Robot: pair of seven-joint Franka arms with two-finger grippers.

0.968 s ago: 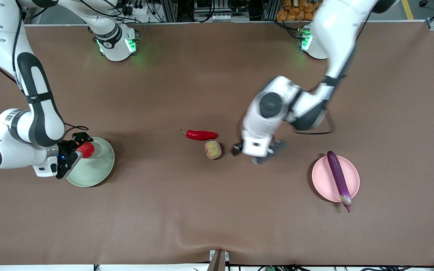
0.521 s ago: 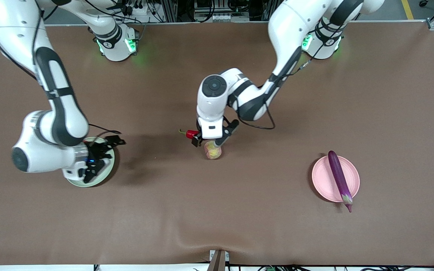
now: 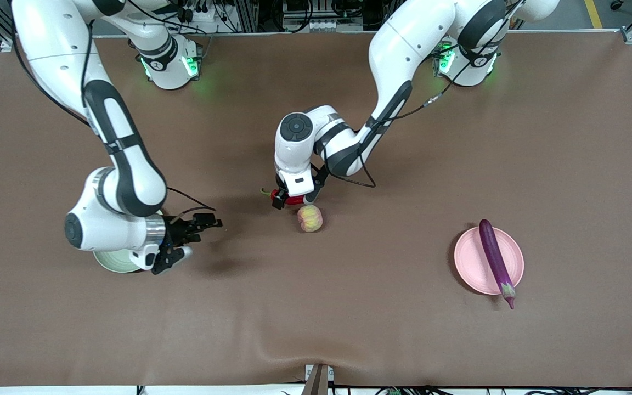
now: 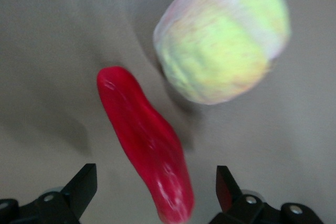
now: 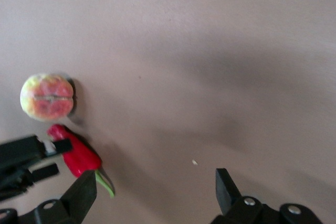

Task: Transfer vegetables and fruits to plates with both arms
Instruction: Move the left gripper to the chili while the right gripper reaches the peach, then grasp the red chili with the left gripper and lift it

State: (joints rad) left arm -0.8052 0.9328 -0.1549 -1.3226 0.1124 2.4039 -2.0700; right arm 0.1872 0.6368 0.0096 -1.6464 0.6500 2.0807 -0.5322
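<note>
The red chili (image 3: pixel 298 201) lies mid-table, and the pale peach (image 3: pixel 309 218) sits just nearer the camera. My left gripper (image 3: pixel 294 195) is low over the chili and open. In the left wrist view its fingers (image 4: pixel 84 183) straddle the chili (image 4: pixel 144 145), with the peach (image 4: pixel 223 40) close by. My right gripper (image 3: pixel 202 237) is open and empty over bare table beside the green plate (image 3: pixel 110 264). The right arm mostly covers that plate, and the red apple is hidden. The purple eggplant (image 3: pixel 494 260) lies across the pink plate (image 3: pixel 472 263). The right wrist view shows the peach (image 5: pixel 47 97) and the chili (image 5: pixel 79 156).
The brown table cover (image 3: pixel 316 318) spreads wide around the produce. The two arm bases (image 3: pixel 170 63) stand along the edge farthest from the camera. The left gripper (image 5: pixel 31 158) shows at the edge of the right wrist view.
My left arm swung from near the pink plate to the chili and came down around it. My right gripper let go of the red apple at the green plate and moved toward mid-table.
</note>
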